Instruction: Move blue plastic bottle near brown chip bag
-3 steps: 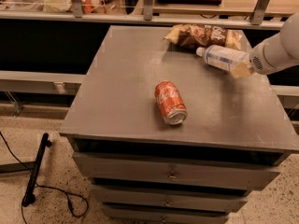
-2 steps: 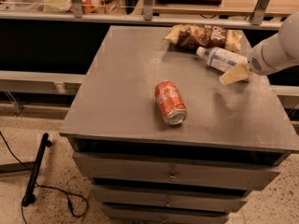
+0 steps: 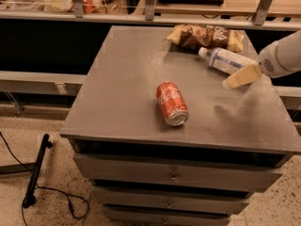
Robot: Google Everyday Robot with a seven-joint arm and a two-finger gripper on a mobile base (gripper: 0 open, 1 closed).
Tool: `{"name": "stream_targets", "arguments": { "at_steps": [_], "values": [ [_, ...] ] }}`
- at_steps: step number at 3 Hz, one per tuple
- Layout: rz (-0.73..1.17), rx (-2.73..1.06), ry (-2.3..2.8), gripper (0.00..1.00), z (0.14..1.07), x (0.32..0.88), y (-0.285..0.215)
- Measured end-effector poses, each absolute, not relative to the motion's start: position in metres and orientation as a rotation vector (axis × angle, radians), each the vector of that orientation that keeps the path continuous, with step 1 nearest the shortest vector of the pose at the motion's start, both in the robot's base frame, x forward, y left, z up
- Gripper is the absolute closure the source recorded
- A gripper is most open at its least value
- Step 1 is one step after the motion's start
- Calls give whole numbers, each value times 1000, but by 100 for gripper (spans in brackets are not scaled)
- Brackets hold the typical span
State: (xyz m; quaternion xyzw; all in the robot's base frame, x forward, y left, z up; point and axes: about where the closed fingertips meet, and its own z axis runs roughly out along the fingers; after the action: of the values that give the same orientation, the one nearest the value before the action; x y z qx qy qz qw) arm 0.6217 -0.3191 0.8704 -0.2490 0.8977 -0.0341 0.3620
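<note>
Down at the far left, off the worktop, we see a black rod with a cable (image 3: 35,173) lying on the speckled floor. Next comes the grey worktop (image 3: 117,93), with a stack of drawers (image 3: 174,175) under its front edge.

Roughly at the worktop's middle, somewhat nearer the front edge than the back, a red-orange soda can (image 3: 172,103) lies on its side, with its silver end turned toward the front edge. It is well apart from everything else.

Further right, along the back edge and close to the back right corner, lies the brown chip bag (image 3: 207,36), crinkled, with tan ends and white lettering.

Just in front of the bag rests the blue plastic bottle (image 3: 228,60), on its side and set at a slant. Its white cap points left toward the bag and sits right beside the bag's front edge. We cannot tell whether the two touch. The bottle's base points toward the right edge.

At the right edge the white arm (image 3: 282,55) reaches in from outside. Its tan claw (image 3: 235,80) hangs above the worktop, close by the bottle's base end on the front side. We see nothing gripped in it, and we cannot tell whether the claw is spread or pressed together. Its shadow (image 3: 230,113) falls on the worktop toward the front right corner.
</note>
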Motion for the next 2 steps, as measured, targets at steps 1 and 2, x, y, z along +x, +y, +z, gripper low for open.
{"name": "stream_targets", "arguments": {
  "at_steps": [1, 2],
  "values": [
    [61, -634, 2264, 0, 885, 599, -350],
    [148, -716, 2181, 0, 906, 575, -373]
  ]
}}
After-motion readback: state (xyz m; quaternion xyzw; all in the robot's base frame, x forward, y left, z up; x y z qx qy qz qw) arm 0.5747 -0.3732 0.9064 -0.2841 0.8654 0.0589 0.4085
